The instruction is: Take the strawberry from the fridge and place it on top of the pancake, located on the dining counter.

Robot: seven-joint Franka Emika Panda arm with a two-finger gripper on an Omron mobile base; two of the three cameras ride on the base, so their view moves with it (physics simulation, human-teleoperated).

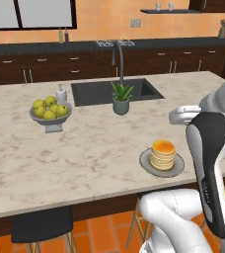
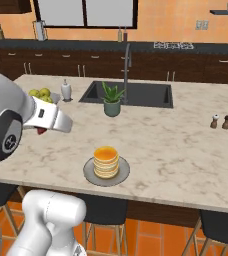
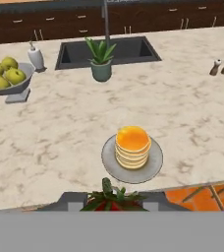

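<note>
Strawberry: the berry (image 3: 111, 201) sits pinched in the gripper (image 3: 112, 205), green top up, short of the counter's near edge.
Handling: looks light, soft and easily bruised; best held gently across its red body, not by the leaves.
Gripper: jaws partly closed on the berry.
Arm: hand (image 2: 47, 119) is tilted forward and down just short of the counter's (image 1: 99, 148) near edge, aimed at the pancake (image 3: 132, 146).
Pancake: stacked on a plate (image 3: 155, 167) near that edge.

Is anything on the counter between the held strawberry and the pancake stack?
Nothing visible. In the hand view the strawberry sits between the fingers, with bare dining counter up to the pancake. The potted plant stands beyond.
</note>
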